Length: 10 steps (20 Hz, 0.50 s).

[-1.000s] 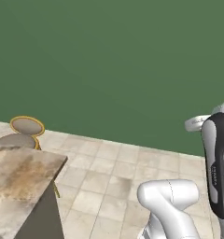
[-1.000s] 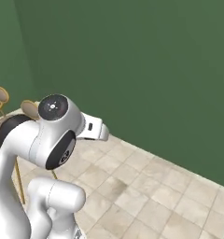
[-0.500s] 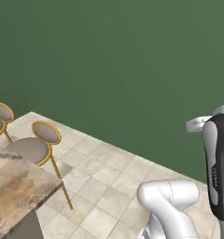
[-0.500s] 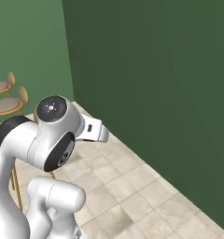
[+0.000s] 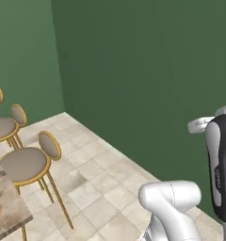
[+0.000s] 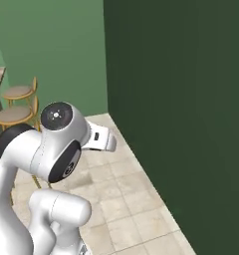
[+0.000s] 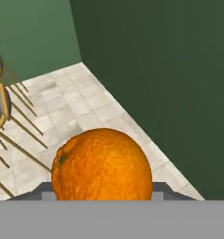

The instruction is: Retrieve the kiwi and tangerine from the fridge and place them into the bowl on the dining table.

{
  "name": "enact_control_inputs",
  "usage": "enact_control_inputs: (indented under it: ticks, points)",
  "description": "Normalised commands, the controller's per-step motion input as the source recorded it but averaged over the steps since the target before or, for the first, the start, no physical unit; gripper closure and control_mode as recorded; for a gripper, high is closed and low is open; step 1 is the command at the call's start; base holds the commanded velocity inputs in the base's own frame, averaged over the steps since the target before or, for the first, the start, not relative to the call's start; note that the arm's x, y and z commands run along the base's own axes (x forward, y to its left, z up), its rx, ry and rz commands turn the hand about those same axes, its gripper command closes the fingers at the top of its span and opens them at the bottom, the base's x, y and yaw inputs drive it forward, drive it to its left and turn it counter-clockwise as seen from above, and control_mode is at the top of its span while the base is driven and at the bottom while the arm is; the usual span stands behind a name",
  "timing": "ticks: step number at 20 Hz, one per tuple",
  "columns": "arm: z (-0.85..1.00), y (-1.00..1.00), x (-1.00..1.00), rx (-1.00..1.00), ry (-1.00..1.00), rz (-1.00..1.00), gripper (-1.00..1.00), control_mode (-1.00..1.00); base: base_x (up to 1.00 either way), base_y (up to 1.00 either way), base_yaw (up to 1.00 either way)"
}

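Your end effector (image 7: 102, 198) is pinching the tangerine (image 7: 102, 165): in the hand view the fruit sits low and centre, right at the fingertips, its dimpled orange skin hiding most of both fingers. The fruit hangs in the air above the floor, just out from the corner of the green walls.

Take that corner (image 5: 57, 61) as your landmark. The two green walls (image 5: 148, 70) meet there, the one to its right darker than the one to its left. The tiled floor (image 5: 100, 188) spreads out from the foot of the corner in pale beige squares, with a darker smudge on a tile near the stools.

The arm (image 6: 57, 149) stands well out from the corner; in the right base view its big round joint is in front, and in the left base view its white link and dark joint rise at the right edge.

Left of the corner, along the lighter wall, you have a row of stools (image 5: 28, 164) with grey seats, round backs and thin gold legs; they also show in the right base view (image 6: 17, 102).

Nearer than the stools, at the lower left of the left base view, a corner of the marbled worktop (image 5: 6, 212) juts in, just beside the closest stool.
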Motion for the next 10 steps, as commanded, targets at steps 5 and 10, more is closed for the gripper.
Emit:
enact_control_inputs:
  ticks: [5,10]
  points:
    - [0.0,0.0,0.0,0.0,0.0,0.0,1.0,1.0,1.0,-0.27,0.39]
    - [0.0,0.0,0.0,0.0,0.0,0.0,1.0,1.0,1.0,-0.11,0.33]
